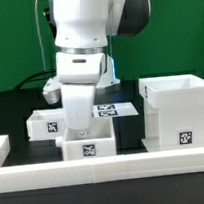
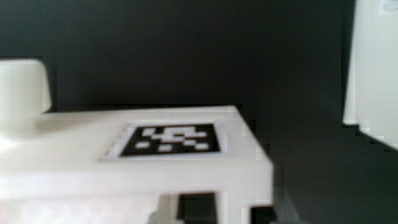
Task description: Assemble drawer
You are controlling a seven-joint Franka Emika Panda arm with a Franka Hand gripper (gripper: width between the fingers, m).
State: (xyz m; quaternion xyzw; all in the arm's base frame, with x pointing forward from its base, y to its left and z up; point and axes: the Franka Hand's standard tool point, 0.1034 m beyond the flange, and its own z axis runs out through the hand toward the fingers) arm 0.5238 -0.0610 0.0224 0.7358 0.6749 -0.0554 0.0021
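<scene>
White plastic everywhere. The drawer sits in three loose parts on the black table point(image 1: 15, 108). The big cube-like housing point(image 1: 176, 109) stands upright on the exterior view's right, open at the top, with a square tag point(image 1: 185, 138) low on its near face. Just beside it, centre and near, sits one low tray point(image 1: 89, 143), tag facing the camera. The second tray point(image 1: 44, 123) lies farther back on the exterior view's left, apart from the housing.

Now the gripper point(image 1: 80, 128): it hangs straight down from the white arm point(image 1: 84, 31), right at the far wall of the near tray. Its fingers are lost against all that white, so I cannot tell whether they are apart or together.

The wrist view is blurred. It shows a white tray part point(image 2: 89, 165) with a tag point(image 2: 175, 138) on its outer side and a rounded knob point(image 2: 18, 88) close by; which tray it is, I cannot say.

Behind the gripper the marker board point(image 1: 119, 110) lies flat on the table. A low white rim point(image 1: 146, 166) runs along the near edge.
</scene>
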